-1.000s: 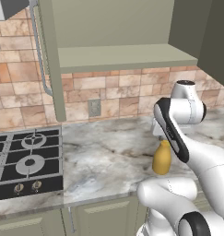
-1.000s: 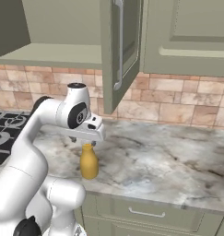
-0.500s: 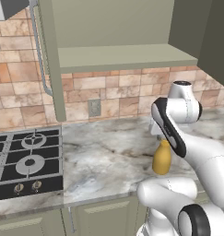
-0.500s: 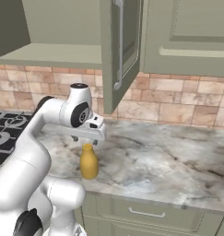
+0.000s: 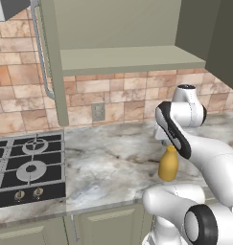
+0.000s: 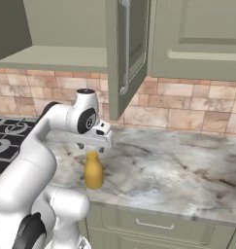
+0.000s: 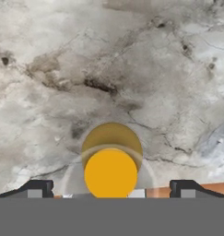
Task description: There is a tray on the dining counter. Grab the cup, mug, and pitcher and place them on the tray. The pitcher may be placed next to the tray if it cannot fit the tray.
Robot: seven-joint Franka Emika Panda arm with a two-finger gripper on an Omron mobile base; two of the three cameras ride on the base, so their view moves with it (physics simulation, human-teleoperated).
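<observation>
Pitcher (image 7: 111,173) upright on the marbled wall counter (image 5: 113,162), directly below the gripper (image 7: 111,189). Fingertips (image 7: 37,188) spread wide either side of its neck, not touching; nothing is held.

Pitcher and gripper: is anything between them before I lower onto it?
Nothing. In the hand view the pitcher top sits between the open gripper tips with only bare marbled counter beyond; the right base view shows the hand directly over its neck.

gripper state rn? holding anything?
Gripper: open, holding nothing; fingertips stand wide either side of the pitcher top, directly above it.
</observation>
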